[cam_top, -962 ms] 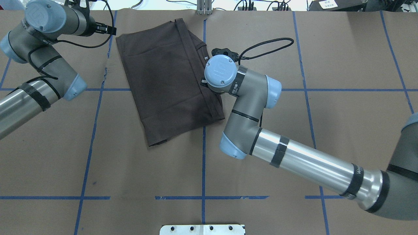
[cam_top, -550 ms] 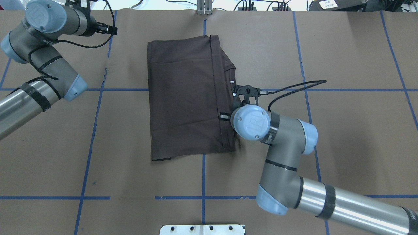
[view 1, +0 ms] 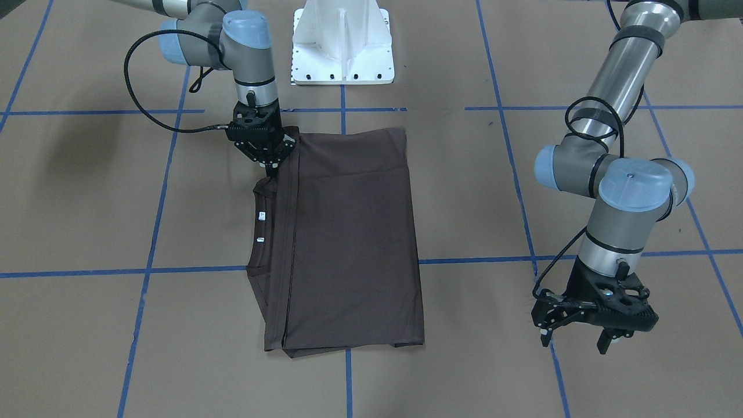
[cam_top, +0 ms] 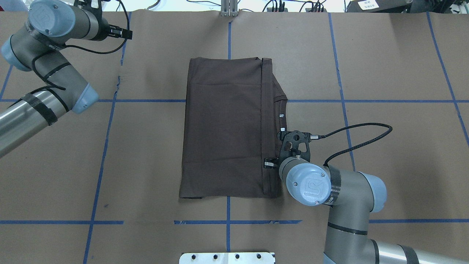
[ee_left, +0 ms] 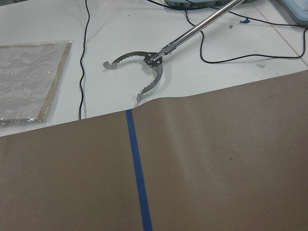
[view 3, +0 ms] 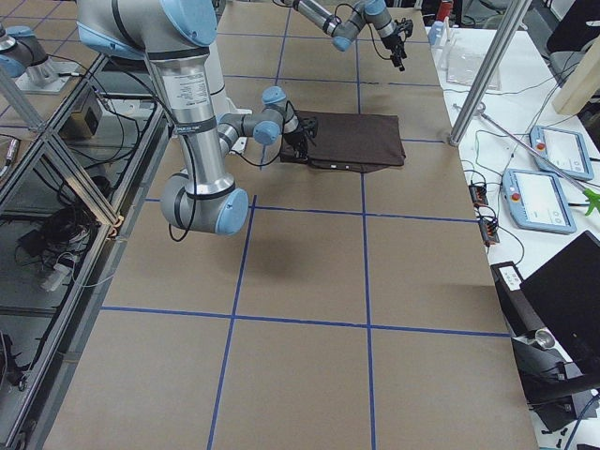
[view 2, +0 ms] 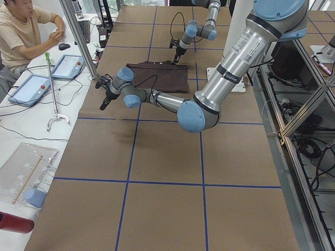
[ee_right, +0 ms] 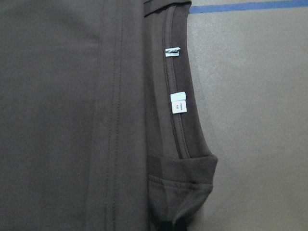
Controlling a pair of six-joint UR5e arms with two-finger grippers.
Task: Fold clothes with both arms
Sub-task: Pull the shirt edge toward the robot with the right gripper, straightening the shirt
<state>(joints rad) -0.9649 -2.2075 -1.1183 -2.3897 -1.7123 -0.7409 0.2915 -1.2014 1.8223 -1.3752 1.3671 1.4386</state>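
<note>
— The right gripper (view 1: 270,165) has its fingers pinched shut on the edge of the brown T-shirt (view 1: 348,232), right at one end of the collar (ee_right: 180,130). Its wrist view shows the cloth lying fairly flat there

— And the left gripper (view 1: 574,345)?

— Fingers spread, nothing in it. It hangs low over the bare table (view 1: 667,383), well off to the shirt's other side

— Where's the shirt lying?

— Mid-table, flat, folded into a long rectangle, with the neck tags (ee_right: 178,102) showing on the right gripper's side

— How will it handle, d'you reckon?

— Light and limp, I'd say. Soft cotton sags, and the layers may slide apart, so I'd take a short end by both corners and pinch through every layer

— Room enough?

— Plenty, there's open table all round it. Only the white pedestal (view 1: 342,40) sits near the shirt's robot-side end, so I'd be careful swinging cloth that way
</note>
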